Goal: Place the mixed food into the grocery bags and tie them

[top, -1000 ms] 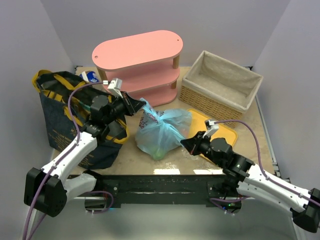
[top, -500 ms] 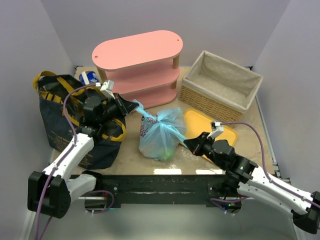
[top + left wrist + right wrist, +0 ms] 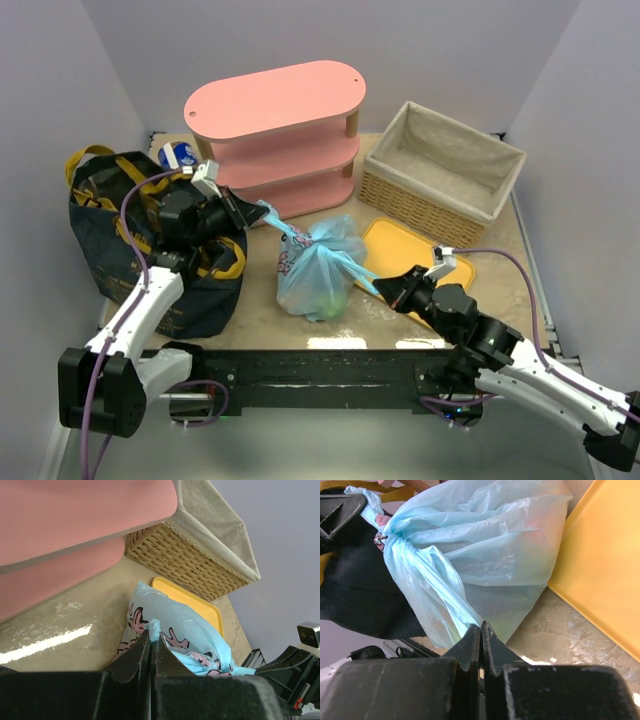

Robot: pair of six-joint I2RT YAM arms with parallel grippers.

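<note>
Nr table (image 3: 495, 275) front edge: blue bag (image 3: 318, 270)

The bag (image 3: 318, 270) fills the middle of the table (image 3: 495, 238), its ends stretched taut far-left and near-right, barring a pass across it. The tote (image 3: 150, 250) blocks the left side. The shelf (image 3: 280, 130) and basket (image 3: 440, 175) wall the far side, with a narrow gap between them. Bare room lies along the near edge and right of the flat tray (image 3: 405, 250).
</note>
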